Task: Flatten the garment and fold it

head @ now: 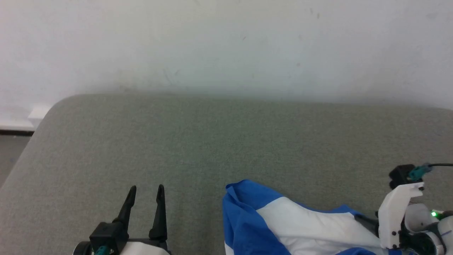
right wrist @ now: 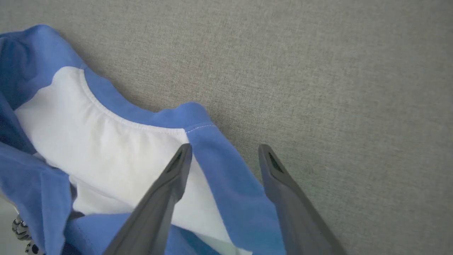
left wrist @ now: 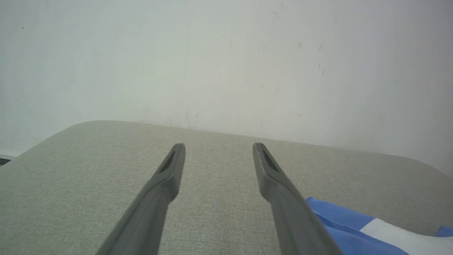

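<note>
The garment (head: pixel 304 223) lies crumpled at the near right of the grey padded surface (head: pixel 219 141), white with bright blue bands. In the right wrist view its white panel (right wrist: pixel 116 148) and blue neck edge (right wrist: pixel 219 156) are rumpled and partly folded over. My right gripper (right wrist: pixel 224 148) is open just over that blue edge, one finger above the cloth and the other above bare surface. I cannot tell whether it touches. My left gripper (head: pixel 146 189) is open and holds nothing, left of the garment (left wrist: pixel 354 226) and apart from it; its fingertips (left wrist: pixel 178 148) point at the far wall.
A white wall (head: pixel 226 42) rises right behind the surface. The surface's rounded left corner (head: pixel 53 106) drops to floor and a baseboard (head: pixel 14 131). My right arm's white wrist mount (head: pixel 400 209) and cable stand at the lower right.
</note>
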Robot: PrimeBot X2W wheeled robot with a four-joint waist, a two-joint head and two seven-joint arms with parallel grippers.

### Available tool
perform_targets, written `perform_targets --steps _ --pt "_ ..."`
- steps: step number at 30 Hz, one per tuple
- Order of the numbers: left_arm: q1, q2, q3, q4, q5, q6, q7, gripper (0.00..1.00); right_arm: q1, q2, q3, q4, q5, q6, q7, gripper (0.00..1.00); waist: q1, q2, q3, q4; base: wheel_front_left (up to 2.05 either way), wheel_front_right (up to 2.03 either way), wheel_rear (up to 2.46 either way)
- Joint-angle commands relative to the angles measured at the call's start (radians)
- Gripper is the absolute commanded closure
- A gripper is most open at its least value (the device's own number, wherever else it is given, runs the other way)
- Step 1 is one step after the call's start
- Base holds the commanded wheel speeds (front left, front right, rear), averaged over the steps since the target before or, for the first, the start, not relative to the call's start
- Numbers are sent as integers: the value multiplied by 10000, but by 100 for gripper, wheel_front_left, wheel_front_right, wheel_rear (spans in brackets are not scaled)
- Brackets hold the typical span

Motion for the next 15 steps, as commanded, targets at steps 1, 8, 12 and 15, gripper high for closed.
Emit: perform_targets --steps 1,8,12,15 --pt "-232 -64 -8 28 58 -66 -47 0 -295 -69 343 319 152 -7 96 0 -1 -1 467 445 0 0 0" --pt "-366 -219 120 138 126 -154 -47 0 -760 -27 1833 2280 951 -7 1671 0 -1 -1 628 548 0 0 0" --pt "-341 -287 208 216 171 -179 -47 0 -1159 -17 2173 2288 1185 -7 1815 100 -1 -1 531 459 0 0 0" --pt "-374 -326 246 219 198 -245 -47 0 -1912 -345 2147 1651 782 -7 155 100 -1 -1 526 408 0 0 0"
